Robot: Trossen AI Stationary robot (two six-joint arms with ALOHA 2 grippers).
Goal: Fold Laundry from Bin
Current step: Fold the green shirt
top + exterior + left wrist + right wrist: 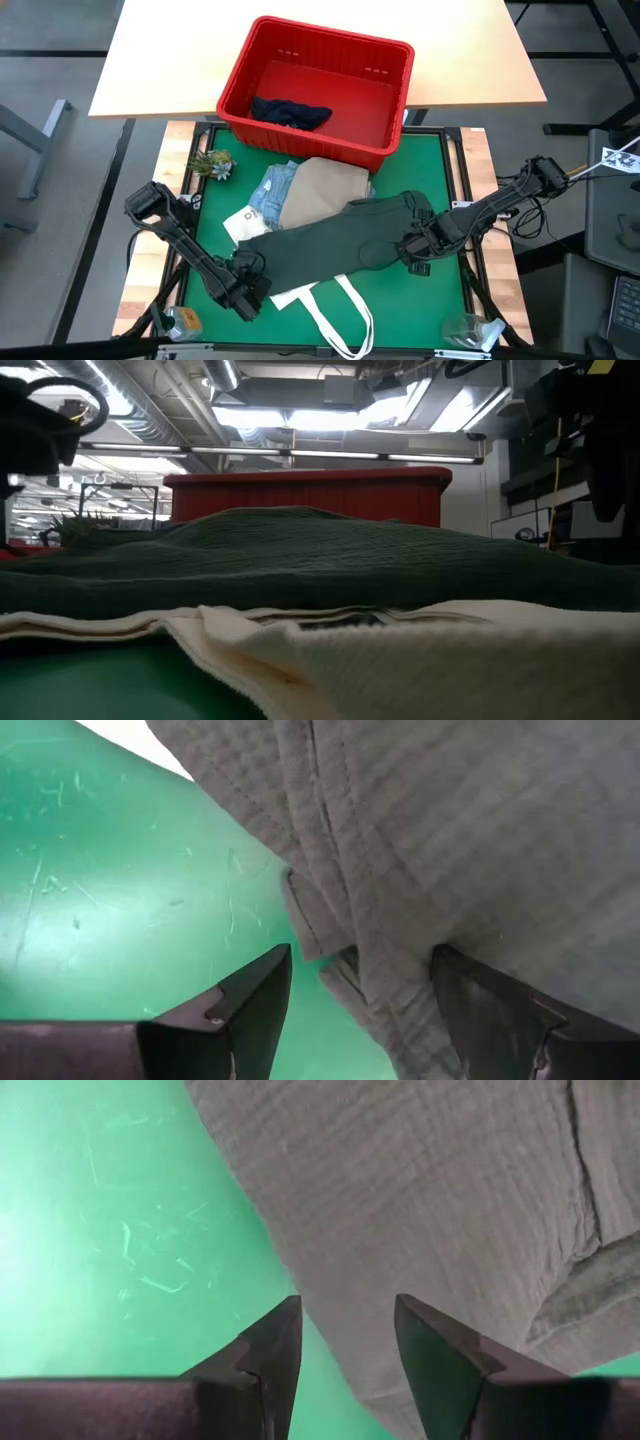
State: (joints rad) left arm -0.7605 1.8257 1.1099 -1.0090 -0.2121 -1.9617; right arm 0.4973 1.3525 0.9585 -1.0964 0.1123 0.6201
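Note:
A dark olive shirt [330, 250] lies spread on the green mat, over a white tote bag [335, 305] at the near side. My left gripper [250, 290] is open at the shirt's near left corner. It points down, with the shirt's stitched hem [340, 935] between its fingers. My right gripper [413, 255] stands open over the shirt's right edge [300, 1280], which runs under the gap between its fingers. The red bin [300, 135] at the far side holds a dark navy garment [290, 113]. My left gripper [362, 960] comes at the shirt's corner hem from above. One finger [250, 1000] is over the bare mat and the other [490, 1010] is over the cloth. I cannot tell whether either finger touches the shirt.
Beige cloth [325, 185] and light denim jeans [272, 190] lie between the bin and the shirt. A small green plant [212, 163] sits at the mat's far left. A clear item stands at each near corner [180, 322], [470, 330]. Bare mat shows to the shirt's left and right.

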